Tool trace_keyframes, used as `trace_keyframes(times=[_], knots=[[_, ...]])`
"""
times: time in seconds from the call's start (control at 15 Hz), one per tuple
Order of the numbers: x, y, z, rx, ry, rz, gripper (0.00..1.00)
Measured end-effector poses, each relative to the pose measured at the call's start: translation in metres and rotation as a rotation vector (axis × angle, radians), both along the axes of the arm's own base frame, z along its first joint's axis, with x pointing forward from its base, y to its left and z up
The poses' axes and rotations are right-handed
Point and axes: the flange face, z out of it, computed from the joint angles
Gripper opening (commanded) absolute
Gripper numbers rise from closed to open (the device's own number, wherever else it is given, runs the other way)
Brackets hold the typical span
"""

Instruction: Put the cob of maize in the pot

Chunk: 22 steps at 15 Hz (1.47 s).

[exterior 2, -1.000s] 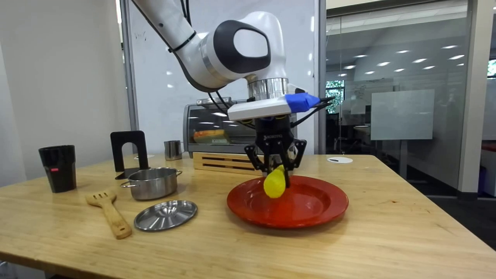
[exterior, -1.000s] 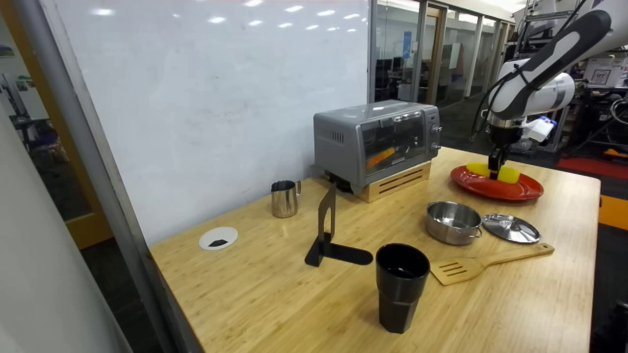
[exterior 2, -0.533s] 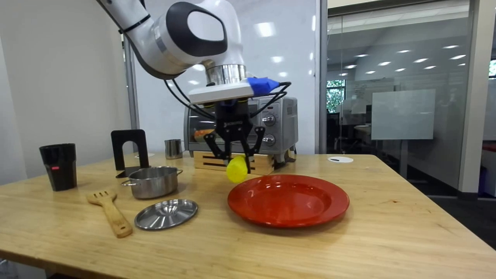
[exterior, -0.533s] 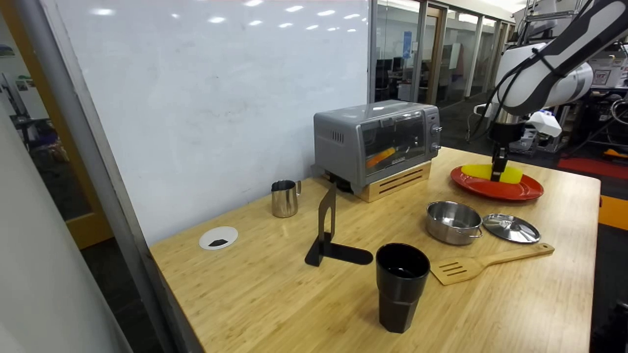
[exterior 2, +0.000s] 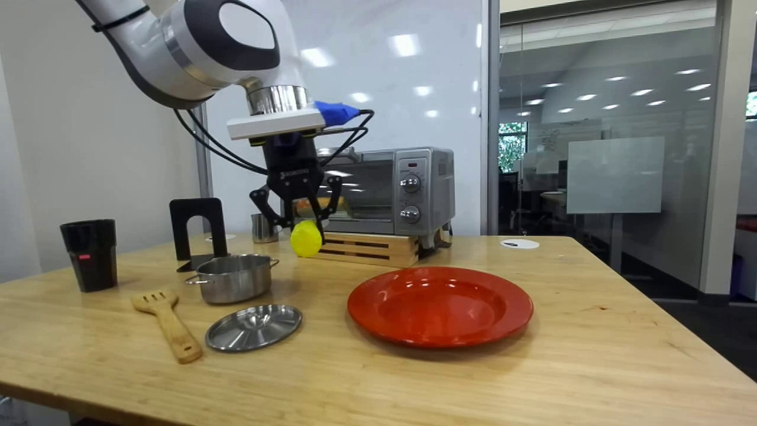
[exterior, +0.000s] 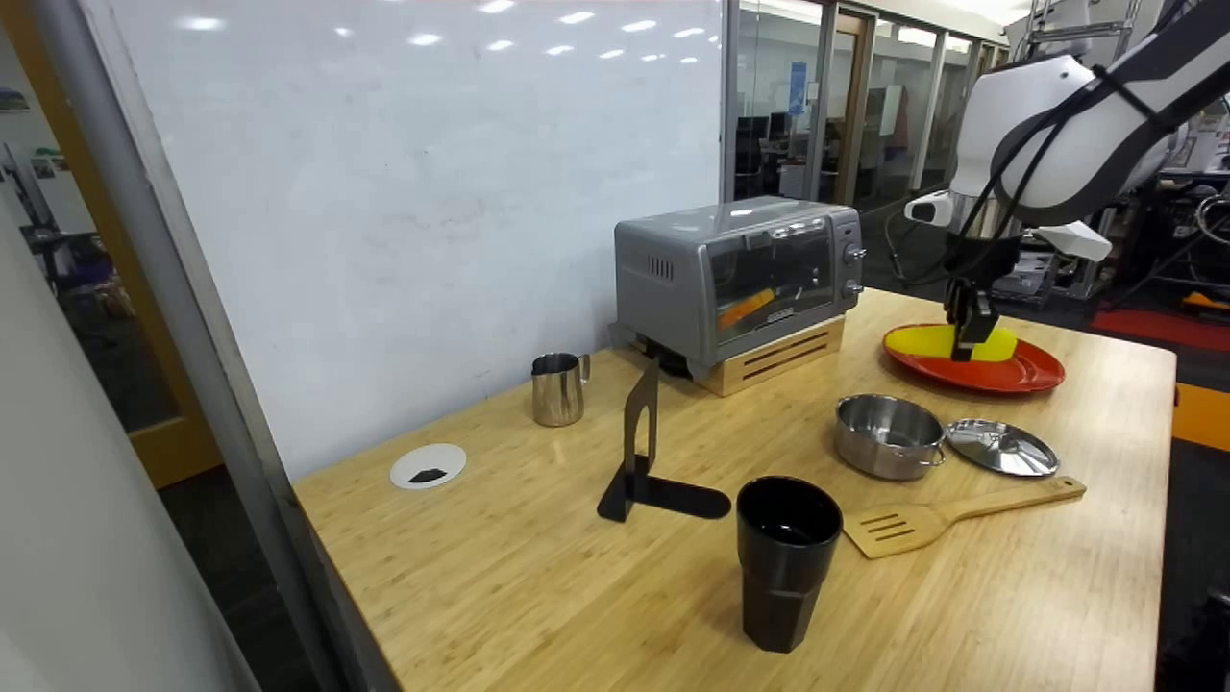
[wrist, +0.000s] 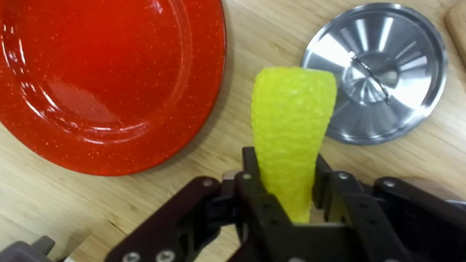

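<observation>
A pale wooden worktop (exterior: 538, 567) runs along a whiteboard (exterior: 432, 192), with a grey toaster oven (exterior: 740, 279) on a slatted wooden base (exterior 2: 403, 251) in front of it. The cob of maize (wrist: 293, 116) is held in the air, the claw (wrist: 285, 171) clamped on it, with fingers (wrist: 250, 162) against both sides of its narrower half.

In the wrist view the cob's long axis runs almost straight up and down, leaning only a touch. The blunt, thicker end points to the top, away from the claw; the tapered part lies back toward the claw's body. In an exterior view the thick end (exterior 2: 306, 239) faces the camera nearly square on, so the cob shows as a round yellow disc. In an exterior view the tapered tip (exterior: 903, 338) points left and the axis is about level.

A second ago, in an exterior view, the red plate (exterior 2: 440, 305) lay behind the cob; since then claw and cob have moved left, out past the rim, and now hang between the plate and the pot (exterior 2: 236, 287). The outline has grown rounder there, too, where a tip showed above before. The pot, the steel lid (wrist: 375, 72), the wooden spatula (exterior 2: 172, 331) and the black cup (exterior: 786, 567) are where they were.
</observation>
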Motion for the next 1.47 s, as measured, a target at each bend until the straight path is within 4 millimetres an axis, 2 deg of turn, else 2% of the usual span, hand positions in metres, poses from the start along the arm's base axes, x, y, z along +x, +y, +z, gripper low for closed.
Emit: trace_keyframes(times=[0.4, 1.0, 1.47], knots=[[-0.005, 0.053, 0.018, -0.008, -0.051, 0.103, 0.1], [-0.012, 0.108, -0.002, 0.016, -0.07, 0.161, 0.1], [-0.012, 0.142, -0.006, 0.111, -0.096, 0.129, 0.1]])
